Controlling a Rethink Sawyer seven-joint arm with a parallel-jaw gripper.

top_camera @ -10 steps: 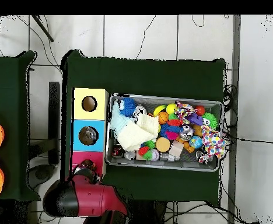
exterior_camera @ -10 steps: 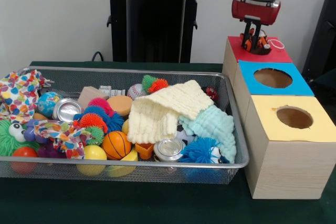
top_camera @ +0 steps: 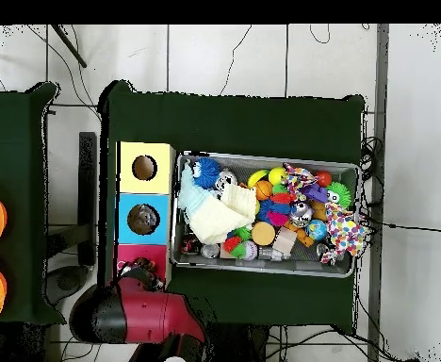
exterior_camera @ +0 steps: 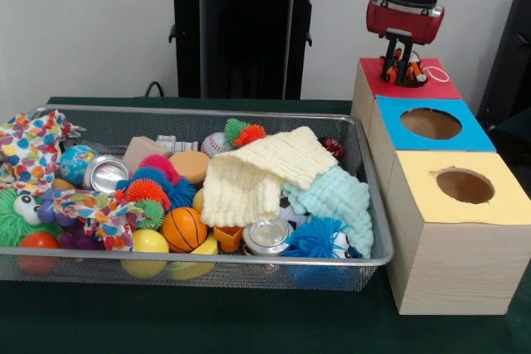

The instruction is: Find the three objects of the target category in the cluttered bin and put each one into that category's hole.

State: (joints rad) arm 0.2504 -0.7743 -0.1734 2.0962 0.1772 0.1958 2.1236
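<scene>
The silver wire-mesh bin (exterior_camera: 207, 113) sits on the green table, full of toys; it also shows in the overhead view (top_camera: 262, 156). To its right stand three wooden boxes with holes, topped red (exterior_camera: 440, 89), blue (exterior_camera: 473, 134) and yellow (exterior_camera: 498, 205). My gripper (exterior_camera: 404, 72) hangs right over the red-topped box, its fingers down at the box top and closed around a small orange and white object (exterior_camera: 390, 68). The red box's hole is hidden behind it. In the overhead view the red arm (top_camera: 144, 316) reaches over the red box (top_camera: 147, 253).
In the bin lie a cream cloth (exterior_camera: 257, 176), a mint cloth (exterior_camera: 340, 196), a small basketball (exterior_camera: 183, 228), two cans (exterior_camera: 106, 173) (exterior_camera: 267, 235), a baseball (exterior_camera: 216, 143), spiky balls (exterior_camera: 315, 238) and dotted fabric (exterior_camera: 33, 147). The robot pedestal (exterior_camera: 245, 31) stands behind.
</scene>
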